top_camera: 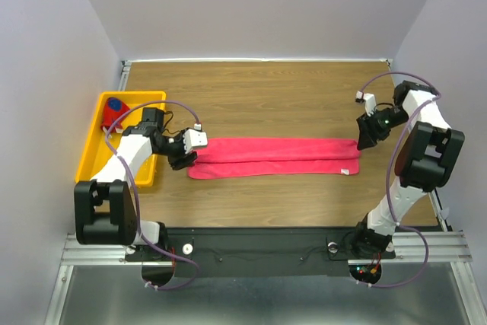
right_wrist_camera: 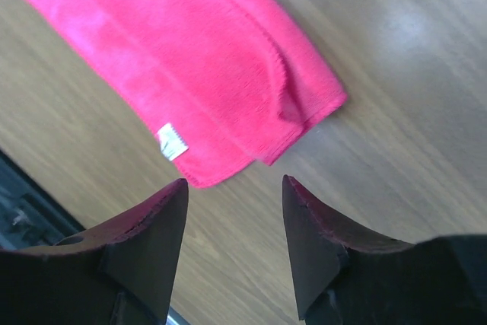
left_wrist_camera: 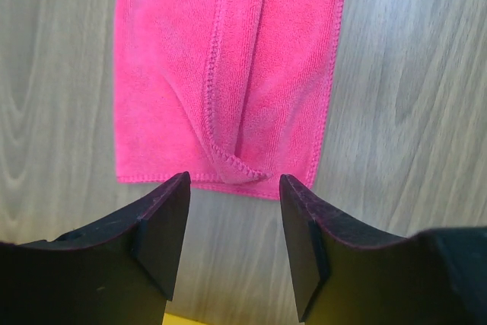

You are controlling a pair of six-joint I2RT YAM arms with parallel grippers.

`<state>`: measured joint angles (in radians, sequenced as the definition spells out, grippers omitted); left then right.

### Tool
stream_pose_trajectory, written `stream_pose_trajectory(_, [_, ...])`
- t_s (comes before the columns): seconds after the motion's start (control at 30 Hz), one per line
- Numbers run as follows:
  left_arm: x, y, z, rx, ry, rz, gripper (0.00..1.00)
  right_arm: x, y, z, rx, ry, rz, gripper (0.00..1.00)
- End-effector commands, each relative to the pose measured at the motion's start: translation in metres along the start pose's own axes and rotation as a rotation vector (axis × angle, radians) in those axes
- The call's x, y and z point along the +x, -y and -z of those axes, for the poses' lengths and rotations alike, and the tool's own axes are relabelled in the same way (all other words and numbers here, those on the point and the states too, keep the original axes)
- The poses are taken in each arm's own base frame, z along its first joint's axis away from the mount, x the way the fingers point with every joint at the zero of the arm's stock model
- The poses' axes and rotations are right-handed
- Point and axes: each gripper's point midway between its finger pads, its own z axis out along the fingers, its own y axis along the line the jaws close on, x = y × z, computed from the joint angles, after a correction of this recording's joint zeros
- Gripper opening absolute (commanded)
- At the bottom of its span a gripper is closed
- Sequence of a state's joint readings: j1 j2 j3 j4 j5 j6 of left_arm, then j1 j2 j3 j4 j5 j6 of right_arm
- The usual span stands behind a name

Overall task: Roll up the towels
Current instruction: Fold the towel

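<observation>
The plain pink-red towel (top_camera: pixel 274 157) lies folded into a long strip across the middle of the wooden table. My left gripper (top_camera: pixel 184 159) is open and empty just off the strip's left end; the left wrist view shows that end (left_wrist_camera: pixel 228 74) with a small folded-over corner just beyond my fingertips. My right gripper (top_camera: pixel 364 141) is open and empty just off the right end, which shows in the right wrist view (right_wrist_camera: pixel 205 74) with a white tag. The patterned red and navy towel (top_camera: pixel 114 111) lies bunched in the yellow tray.
The yellow plastic tray (top_camera: pixel 95 150) stands at the table's left edge beside my left arm. The black front rail runs along the near edge of the table.
</observation>
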<state>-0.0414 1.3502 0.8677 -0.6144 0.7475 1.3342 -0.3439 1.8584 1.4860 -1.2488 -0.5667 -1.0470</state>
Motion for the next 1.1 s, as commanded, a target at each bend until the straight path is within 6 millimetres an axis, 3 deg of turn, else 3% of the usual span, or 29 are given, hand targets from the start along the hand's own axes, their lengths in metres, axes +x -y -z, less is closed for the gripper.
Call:
stream_pose_trajectory(0.0, [-0.013,-0.003,0.003,-0.007,-0.001,0.104,0.61,-0.025,0.03,0.003,0.152,-0.006,0.017,0.56])
stream_pose_trajectory(0.07, [-0.014,-0.008,0.004,-0.035,-0.001,0.101,0.62,-0.034,0.046,0.003,0.17,-0.004,-0.018,0.55])
stream_pose_trajectory(0.17, [-0.014,-0.014,0.005,-0.056,-0.012,0.111,0.64,-0.035,0.054,-0.003,0.162,-0.037,-0.021,0.54])
stream_pose_trajectory(0.43, [-0.01,-0.025,0.002,-0.026,-0.061,0.195,0.73,-0.032,0.035,-0.029,0.097,-0.121,0.042,0.5])
stream_pose_trajectory(0.93, [-0.006,-0.031,-0.007,-0.014,-0.141,0.254,0.73,-0.022,0.035,-0.042,0.113,-0.248,0.111,0.43])
stream_pose_trajectory(1.07, [-0.006,-0.034,-0.008,-0.017,-0.14,0.252,0.74,-0.022,0.036,-0.04,0.128,-0.267,0.133,0.36])
